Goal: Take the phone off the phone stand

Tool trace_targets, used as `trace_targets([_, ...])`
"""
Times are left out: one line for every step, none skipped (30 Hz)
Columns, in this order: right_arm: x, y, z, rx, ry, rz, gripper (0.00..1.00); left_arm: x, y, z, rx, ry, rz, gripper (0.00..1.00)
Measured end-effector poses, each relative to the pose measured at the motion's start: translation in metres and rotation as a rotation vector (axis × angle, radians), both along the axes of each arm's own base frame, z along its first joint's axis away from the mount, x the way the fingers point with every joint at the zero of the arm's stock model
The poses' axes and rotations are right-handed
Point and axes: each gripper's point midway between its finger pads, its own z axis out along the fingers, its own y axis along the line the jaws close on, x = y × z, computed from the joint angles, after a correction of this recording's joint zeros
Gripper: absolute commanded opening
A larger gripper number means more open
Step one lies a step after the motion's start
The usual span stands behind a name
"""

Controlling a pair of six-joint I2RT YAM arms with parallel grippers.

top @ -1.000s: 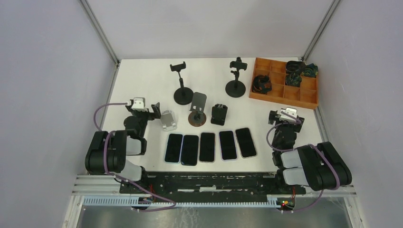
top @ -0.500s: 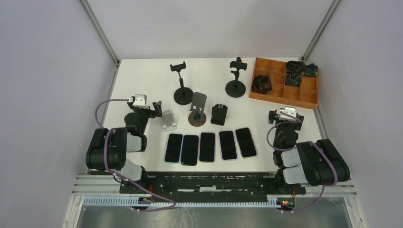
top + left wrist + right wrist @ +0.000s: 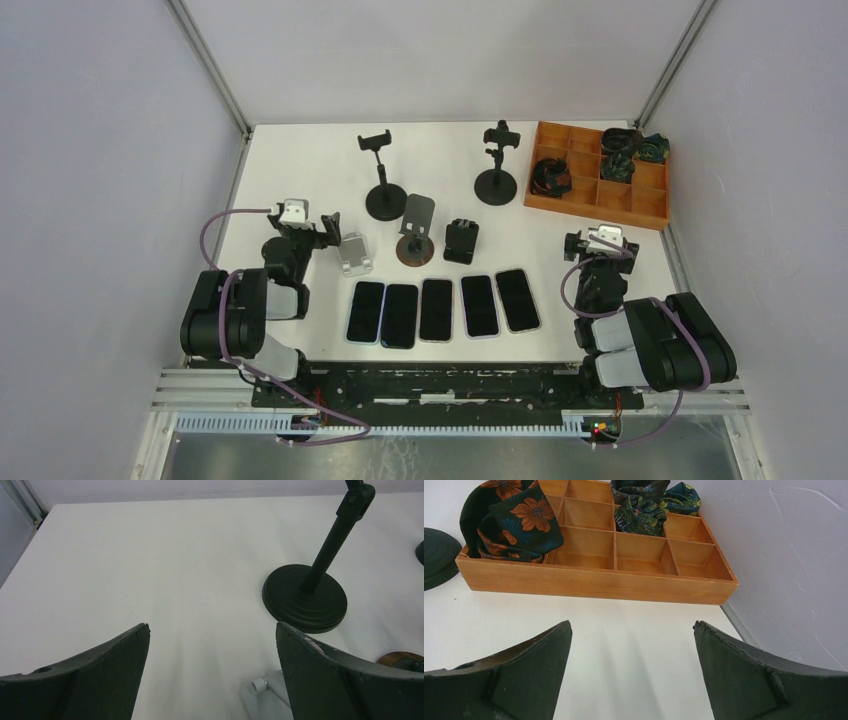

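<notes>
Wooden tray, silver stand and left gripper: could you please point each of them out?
wooden tray (image 3: 594, 585): right wrist view, front wall.
silver stand (image 3: 354, 254): top external view, its middle.
left gripper (image 3: 212, 626): left wrist view, midway between fingertips.

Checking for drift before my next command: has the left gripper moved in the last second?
Yes: the left gripper edged slightly up the view, toward the far side, judged against the silver stand.

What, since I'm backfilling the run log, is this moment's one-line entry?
left gripper: open, empty | right gripper: open, empty | phones: five lying flat
</notes>
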Motion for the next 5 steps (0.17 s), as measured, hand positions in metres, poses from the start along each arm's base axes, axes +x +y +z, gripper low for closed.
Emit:
trace_targets([0.0,0.0,0.0,0.0,0.0,0.0,0.98,0.0,0.0,0.0,0.0,0.0,0.0,1.0])
trace_targets([0.0,0.0,0.0,0.0,0.0,0.0,0.98,0.0,0.0,0.0,0.0,0.0,0.0,1.0])
trace_targets([0.0,0.0,0.0,0.0,0.0,0.0,0.98,0.0,0.0001,-0.0001,0.0,0.0,0.0,1.0])
trace_targets([0.0,0.0,0.0,0.0,0.0,0.0,0.98,0.0,0.0001,-0.0001,0.0,0.0,0.0,1.0])
trace_targets([0.0,0.0,0.0,0.0,0.0,0.0,0.98,0.0,0.0001,-0.0001,0.0,0.0,0.0,1.0])
